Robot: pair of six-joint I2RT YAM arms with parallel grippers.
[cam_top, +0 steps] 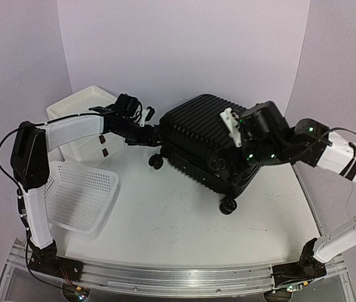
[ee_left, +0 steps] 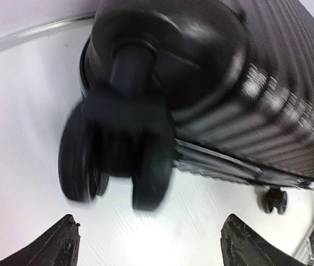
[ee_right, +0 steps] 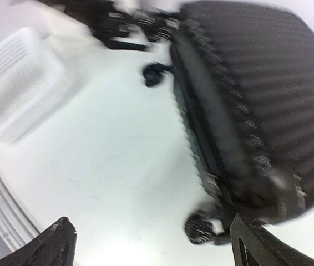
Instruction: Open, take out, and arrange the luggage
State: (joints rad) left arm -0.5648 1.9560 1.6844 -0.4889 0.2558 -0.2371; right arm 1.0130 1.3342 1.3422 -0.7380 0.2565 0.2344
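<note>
The luggage is a black ribbed suitcase lying across the middle of the table with its shell halves together. Two of its caster wheels point toward the near edge. My left gripper is at its left end, open. In the left wrist view a blurred caster wheel and the ribbed luggage fill the frame just beyond the open left gripper, which holds nothing. My right gripper hovers over the right end. The right gripper stands wide open above the luggage.
A white bin stands at the back left behind my left arm. A white perforated basket lies tilted at the front left, and this basket also shows in the right wrist view. White table lies in front of the suitcase.
</note>
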